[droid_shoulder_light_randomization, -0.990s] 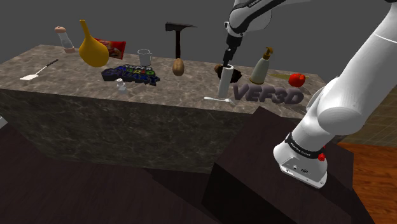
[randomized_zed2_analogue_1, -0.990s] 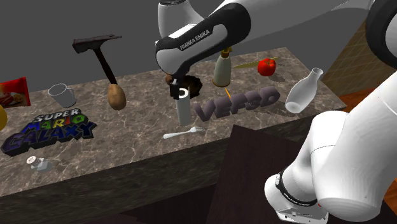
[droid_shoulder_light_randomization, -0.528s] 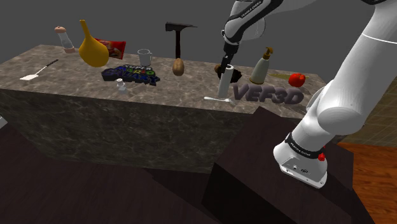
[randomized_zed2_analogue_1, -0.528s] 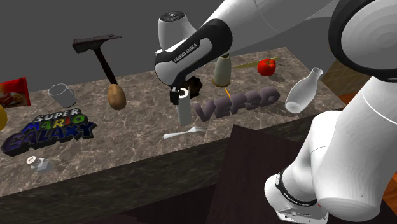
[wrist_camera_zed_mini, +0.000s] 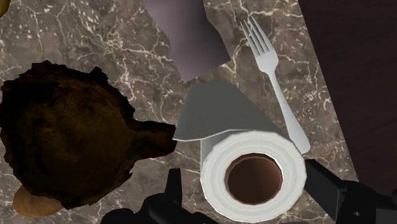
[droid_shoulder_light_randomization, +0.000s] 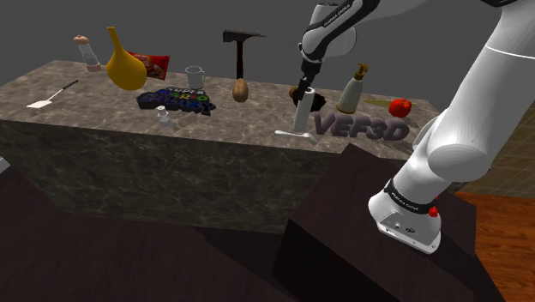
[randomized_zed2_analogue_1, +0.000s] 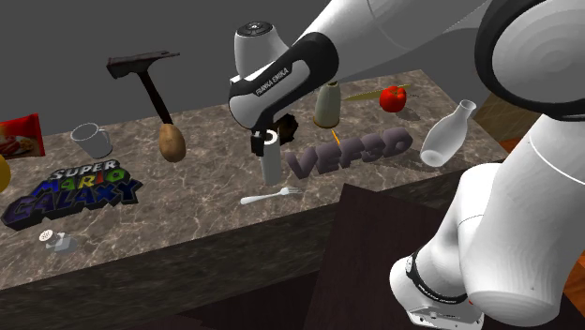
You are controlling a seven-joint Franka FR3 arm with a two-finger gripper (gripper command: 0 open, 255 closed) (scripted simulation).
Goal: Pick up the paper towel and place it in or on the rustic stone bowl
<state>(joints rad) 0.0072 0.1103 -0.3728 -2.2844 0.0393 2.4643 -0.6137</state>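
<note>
A white paper towel roll (wrist_camera_zed_mini: 251,172) with a brown core stands upright on the marble counter (droid_shoulder_light_randomization: 103,107), also seen in the shoulder view (droid_shoulder_light_randomization: 302,115) and the second exterior view (randomized_zed2_analogue_1: 271,164). My gripper (wrist_camera_zed_mini: 251,194) is lowered over the roll's top, with black fingers (wrist_camera_zed_mini: 327,188) on either side of it. A gap shows at one finger, so the roll is not clasped and the gripper is open. The rough dark brown stone bowl (wrist_camera_zed_mini: 63,140) sits right beside the roll, just behind it in the shoulder view (droid_shoulder_light_randomization: 294,92), and partly hidden by the hand (randomized_zed2_analogue_1: 287,122).
A white fork (wrist_camera_zed_mini: 275,79) lies close to the roll on the counter-edge side (droid_shoulder_light_randomization: 290,134). Grey VEF3D letters (droid_shoulder_light_randomization: 360,129), a soap bottle (droid_shoulder_light_randomization: 351,90), an apple (droid_shoulder_light_randomization: 399,107) and a tilted white vase (randomized_zed2_analogue_1: 445,136) stand nearby. A hammer (droid_shoulder_light_randomization: 240,53) and mug (droid_shoulder_light_randomization: 195,77) are farther off.
Over the last second the gripper came down a little onto the top of the roll. Since half a second ago it has hardly moved. The roll stays upright.
</note>
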